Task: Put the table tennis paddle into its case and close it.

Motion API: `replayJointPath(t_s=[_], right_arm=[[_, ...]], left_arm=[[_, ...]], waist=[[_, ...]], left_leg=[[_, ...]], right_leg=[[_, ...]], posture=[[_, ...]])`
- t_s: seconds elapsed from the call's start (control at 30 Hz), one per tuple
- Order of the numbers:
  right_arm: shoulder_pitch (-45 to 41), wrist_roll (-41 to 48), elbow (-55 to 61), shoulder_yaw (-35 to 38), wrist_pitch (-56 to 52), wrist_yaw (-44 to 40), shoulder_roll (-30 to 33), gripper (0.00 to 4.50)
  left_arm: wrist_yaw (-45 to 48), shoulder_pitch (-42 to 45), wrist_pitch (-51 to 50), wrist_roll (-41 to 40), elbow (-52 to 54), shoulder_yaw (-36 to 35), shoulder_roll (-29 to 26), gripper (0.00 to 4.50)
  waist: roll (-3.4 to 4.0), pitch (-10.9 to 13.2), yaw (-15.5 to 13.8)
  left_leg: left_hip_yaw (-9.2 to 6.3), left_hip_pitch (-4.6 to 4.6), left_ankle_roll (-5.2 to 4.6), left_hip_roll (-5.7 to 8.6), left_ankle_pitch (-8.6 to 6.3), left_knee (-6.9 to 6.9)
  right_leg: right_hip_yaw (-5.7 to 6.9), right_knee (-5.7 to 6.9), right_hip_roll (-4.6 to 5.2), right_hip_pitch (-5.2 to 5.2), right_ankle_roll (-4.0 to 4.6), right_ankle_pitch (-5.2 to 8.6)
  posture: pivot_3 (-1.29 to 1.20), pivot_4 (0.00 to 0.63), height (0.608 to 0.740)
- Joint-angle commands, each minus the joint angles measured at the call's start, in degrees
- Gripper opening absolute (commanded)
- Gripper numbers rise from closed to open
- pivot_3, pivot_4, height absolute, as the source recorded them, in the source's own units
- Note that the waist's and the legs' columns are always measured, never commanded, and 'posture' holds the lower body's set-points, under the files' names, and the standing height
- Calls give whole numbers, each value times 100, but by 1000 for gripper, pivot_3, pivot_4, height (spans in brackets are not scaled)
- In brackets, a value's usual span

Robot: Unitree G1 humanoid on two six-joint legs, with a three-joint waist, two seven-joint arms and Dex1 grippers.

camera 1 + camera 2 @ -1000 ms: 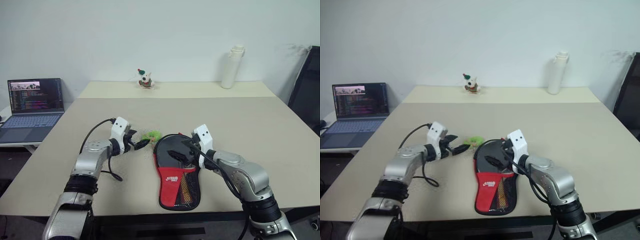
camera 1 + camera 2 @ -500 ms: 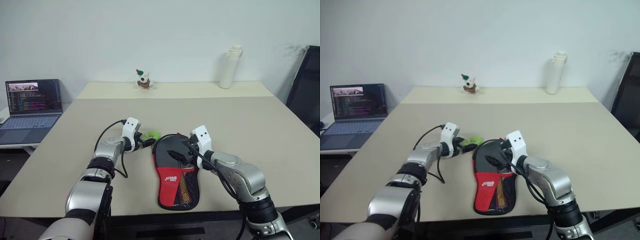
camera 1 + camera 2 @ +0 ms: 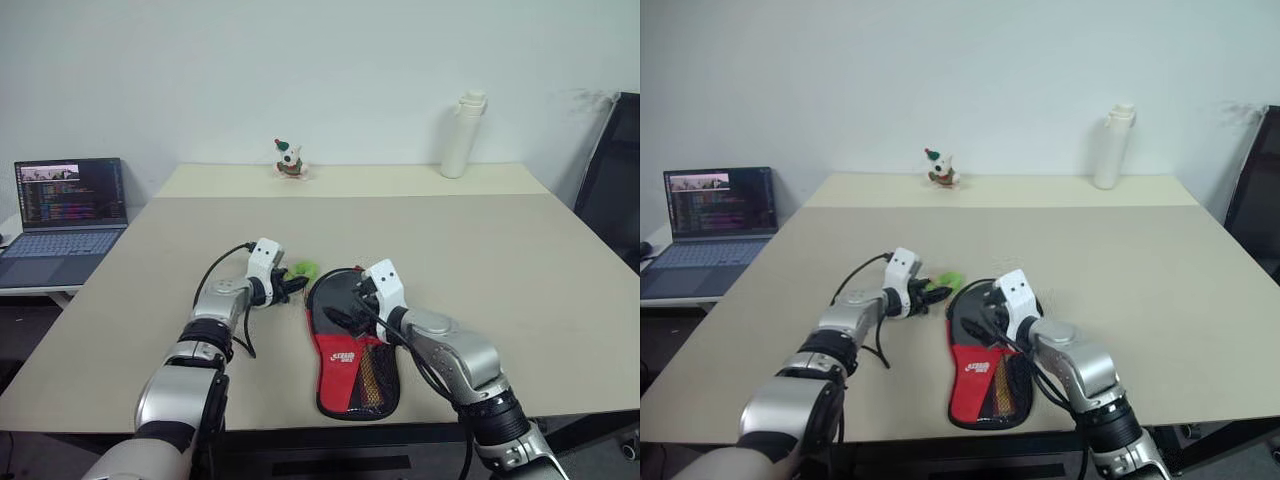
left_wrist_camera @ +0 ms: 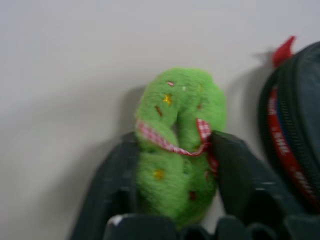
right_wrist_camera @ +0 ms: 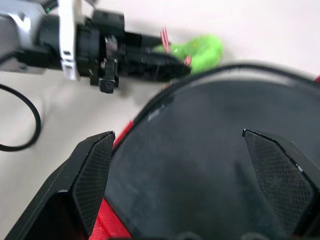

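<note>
While the left gripper (image 4: 175, 165) clamps a fuzzy green toy (image 4: 178, 142), the right gripper (image 5: 190, 175) hovers wide open over the round black-faced paddle (image 5: 210, 165), lying inside the black-and-red fabric case (image 3: 352, 375) at the table's (image 3: 500, 240) near edge.

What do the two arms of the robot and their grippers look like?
Both arms have silver-grey shells with black joint sections. A white block with small dark dots sits at each wrist. A black cable loops along each arm. The left gripper and right gripper each have two black fingers.
</note>
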State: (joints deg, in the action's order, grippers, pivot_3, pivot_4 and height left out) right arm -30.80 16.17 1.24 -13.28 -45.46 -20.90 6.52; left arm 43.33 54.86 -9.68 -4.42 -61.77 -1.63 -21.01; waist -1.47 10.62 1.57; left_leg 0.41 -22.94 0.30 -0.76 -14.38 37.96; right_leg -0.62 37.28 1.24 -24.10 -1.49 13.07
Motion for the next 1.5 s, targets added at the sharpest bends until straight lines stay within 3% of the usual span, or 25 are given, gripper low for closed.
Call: replayJointPath(t_s=[0.03,0.13,0.33,0.6,0.8,1.5], right_arm=[[-61,-174,-190,-4,151,18,-16,4500],[39,-274,-294,12,125,42,28,4500],[241,-481,-279,-106,36,48,93,4500],[395,-617,-155,-168,-139,59,7,4500],[556,-671,-81,-307,-195,91,-96,4500],[1430,-685,596,-644,-485,358,-598,4500]], left_arm=[[2,-115,-99,48,83,25,20,702],[-89,-76,-63,96,74,30,16,58],[-420,270,279,311,-100,113,49,54],[-1029,1238,890,1034,-1116,518,176,54],[-1545,1795,1138,1585,-1506,796,533,54],[-2513,2544,2446,3554,-1708,2251,1932,54]], waist=[[-1,-3,2],[-13,-12,3],[-38,-31,3],[-59,-43,0],[-61,-44,3],[-65,-47,-43]], left_leg=[[0,1,0,0,0,0],[1,8,0,-1,1,1],[2,20,1,0,2,6],[1,16,1,2,3,11],[3,11,2,3,2,8],[0,4,2,7,2,5]], right_leg=[[-1,2,0,-1,3,-2],[-2,10,-1,1,-4,3],[-6,36,-1,2,-10,7],[-4,38,-1,1,-11,8],[-4,32,0,-1,-12,8],[1,17,1,0,-16,11]], posture=[[0,150,740],[0,150,740],[0,150,740],[0,150,740],[0,150,740],[0,150,740]])
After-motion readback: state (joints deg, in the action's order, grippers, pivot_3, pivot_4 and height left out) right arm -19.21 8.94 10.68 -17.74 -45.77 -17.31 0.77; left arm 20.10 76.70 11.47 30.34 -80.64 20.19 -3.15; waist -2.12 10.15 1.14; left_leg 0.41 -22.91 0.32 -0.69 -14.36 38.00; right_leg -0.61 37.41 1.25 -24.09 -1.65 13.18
